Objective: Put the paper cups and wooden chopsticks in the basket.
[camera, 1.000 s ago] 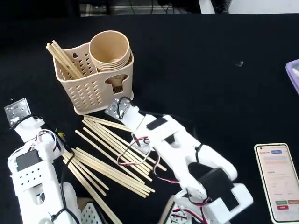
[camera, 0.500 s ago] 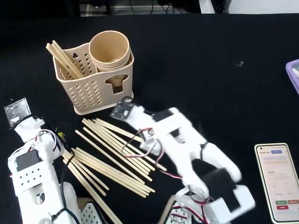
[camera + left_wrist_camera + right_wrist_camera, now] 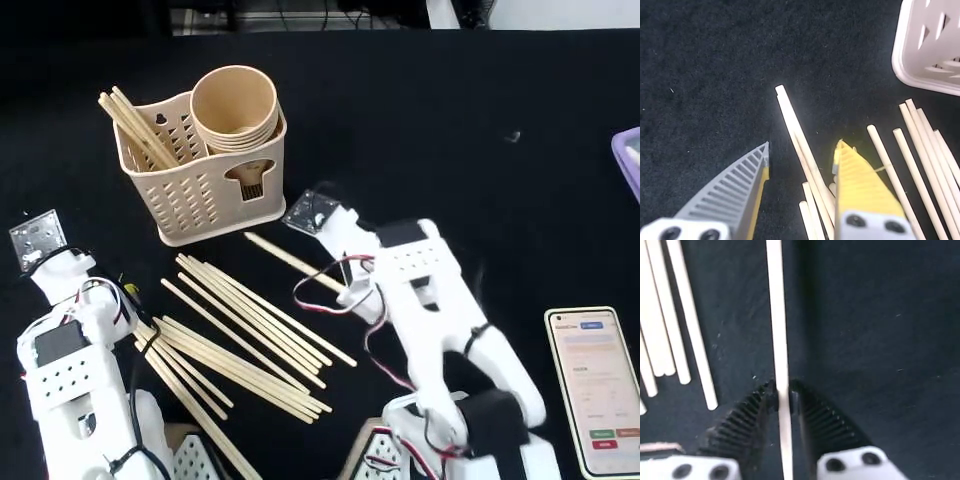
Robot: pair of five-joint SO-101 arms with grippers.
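On a black table (image 3: 450, 150), toward the far left, a pale slotted basket (image 3: 200, 195). At one side of it, a nested stack of paper cups (image 3: 235, 105), upright; at the other side, a few chopsticks (image 3: 135, 125), leaning out over the rim at a slant. Just in front of the basket, flat on the table, a loose pile (image 3: 240, 335) of more chopsticks, mostly parallel, lying diagonally between the two arms. In the right gripper (image 3: 782, 390), a single chopstick (image 3: 776, 315), pinched well in from both ends between the dark ridged fingers (image 3: 740, 425), pressed tight against it from both sides. From above, that same chopstick (image 3: 285, 257) apart from the pile, between pile and basket, one end pointing toward the basket's near corner but short of it; hard to say whether lifted off the table or resting on it. At the near left edge of the table, the left arm (image 3: 70, 350). Its left gripper (image 3: 802, 145) about half open, low over one end of the pile, several chopstick tips between the grey finger and the yellow-edged one; contact with them unclear. Near it, a corner of the basket (image 3: 930, 45). At the near right, a phone (image 3: 598, 385) lying flat, screen lit, well apart from the chopsticks. At the right edge, part of a purple thing (image 3: 628, 155).
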